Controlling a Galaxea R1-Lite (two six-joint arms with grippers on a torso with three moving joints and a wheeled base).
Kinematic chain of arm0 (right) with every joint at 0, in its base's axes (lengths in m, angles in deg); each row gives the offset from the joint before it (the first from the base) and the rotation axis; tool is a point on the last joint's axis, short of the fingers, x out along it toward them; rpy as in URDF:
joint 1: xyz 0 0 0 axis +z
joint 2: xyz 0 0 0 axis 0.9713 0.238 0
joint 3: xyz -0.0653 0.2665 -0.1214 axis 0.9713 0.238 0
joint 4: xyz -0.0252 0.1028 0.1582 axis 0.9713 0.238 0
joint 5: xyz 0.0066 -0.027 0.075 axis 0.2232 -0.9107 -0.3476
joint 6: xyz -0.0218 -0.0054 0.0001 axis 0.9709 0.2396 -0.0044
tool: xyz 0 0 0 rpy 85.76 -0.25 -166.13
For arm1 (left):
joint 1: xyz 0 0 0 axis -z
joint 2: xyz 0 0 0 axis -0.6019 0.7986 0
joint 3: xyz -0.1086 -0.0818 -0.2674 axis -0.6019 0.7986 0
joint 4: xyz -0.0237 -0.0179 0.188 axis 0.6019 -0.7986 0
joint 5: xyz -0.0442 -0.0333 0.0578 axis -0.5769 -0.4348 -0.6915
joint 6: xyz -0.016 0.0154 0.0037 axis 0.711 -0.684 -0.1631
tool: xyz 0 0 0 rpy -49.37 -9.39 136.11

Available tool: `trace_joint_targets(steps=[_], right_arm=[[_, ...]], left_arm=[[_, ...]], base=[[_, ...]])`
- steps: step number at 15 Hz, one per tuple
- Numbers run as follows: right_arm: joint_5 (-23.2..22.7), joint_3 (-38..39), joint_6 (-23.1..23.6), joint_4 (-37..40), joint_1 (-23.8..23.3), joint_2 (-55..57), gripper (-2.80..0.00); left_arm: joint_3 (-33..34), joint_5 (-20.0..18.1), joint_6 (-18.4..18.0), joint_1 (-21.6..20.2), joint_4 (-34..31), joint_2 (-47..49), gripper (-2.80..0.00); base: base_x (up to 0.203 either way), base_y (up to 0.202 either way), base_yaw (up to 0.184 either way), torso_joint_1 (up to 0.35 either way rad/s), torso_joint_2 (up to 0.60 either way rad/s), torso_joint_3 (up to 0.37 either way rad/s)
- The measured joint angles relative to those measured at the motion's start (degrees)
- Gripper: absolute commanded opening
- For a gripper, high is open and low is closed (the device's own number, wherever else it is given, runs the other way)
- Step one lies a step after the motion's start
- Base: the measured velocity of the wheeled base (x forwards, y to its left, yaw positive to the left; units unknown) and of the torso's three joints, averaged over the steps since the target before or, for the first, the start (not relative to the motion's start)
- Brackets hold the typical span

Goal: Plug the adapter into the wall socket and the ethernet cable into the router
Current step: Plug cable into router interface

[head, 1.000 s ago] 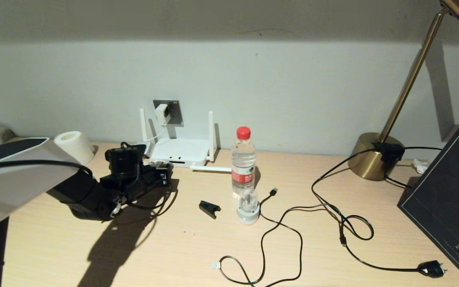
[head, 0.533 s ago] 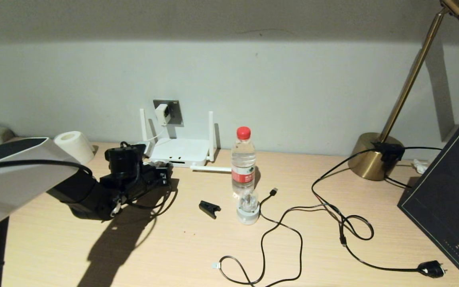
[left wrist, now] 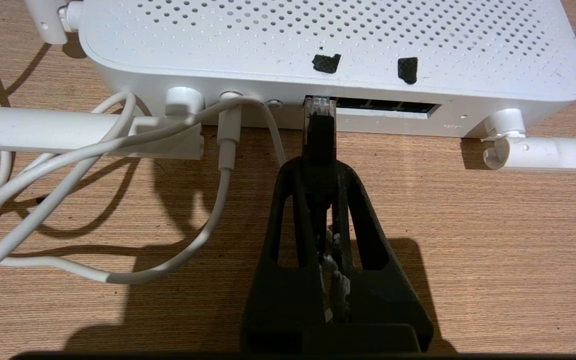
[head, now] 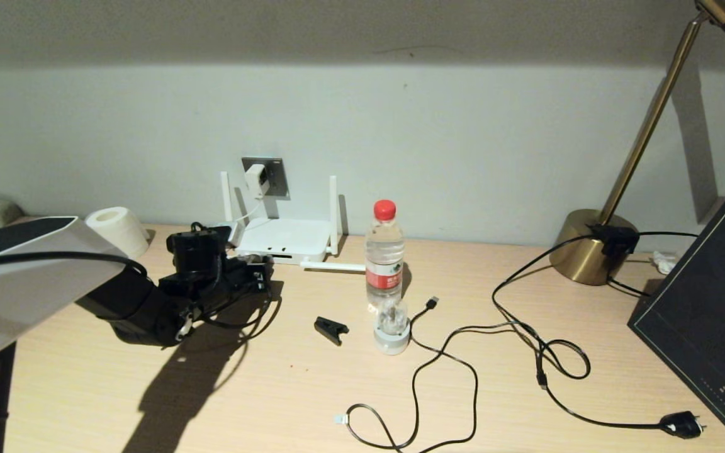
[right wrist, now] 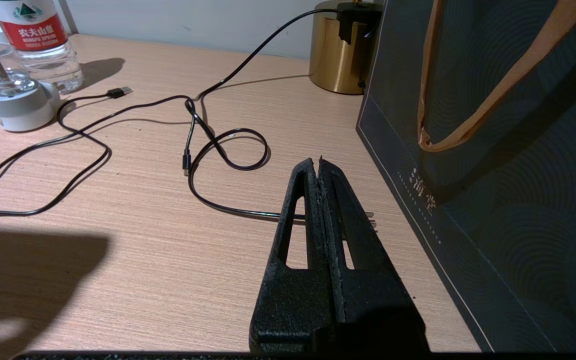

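The bench carries everything, and the biggest risk on it is the router, which lies flat against the wall with nothing pinning it down. If the left hand pushes the plug off-line, I judge the whole box could slide back or skew instead of taking the plug. That hand is shut tight on the ethernet cable, just behind its clear tip, and the tip sits at the mouth of the leftmost dark port; whether it has clicked home I cannot tell. A slight tilt there would likely jam the tip on the port's rim or bend its latch.

The white cord loops loosely beside the hand and runs into the router's power jack. A sideways drift could snag it and tug the adapter, which sits plugged into the wall socket above the router.

The right hand hovers idle over the bench on the far right, fingers pressed together and holding nothing, close beside a dark paper bag. What the bag holds is hidden.

The water bottle, capped in red, stands right of the router and looks nearly full of clear water. A small grey-based globe stands in front of it; its contents are unclear.
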Motion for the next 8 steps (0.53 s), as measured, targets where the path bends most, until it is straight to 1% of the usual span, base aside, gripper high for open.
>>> trace_joint_targets(steps=[8], right_arm=[[0.0,0.0,0.0,0.0,0.0,0.0,-2.80]], left_arm=[[-0.7,0.0,0.0,0.1,-0.4,0.2,-2.80]], base=[[0.000,0.000,0.000,0.000,0.00,0.000]])
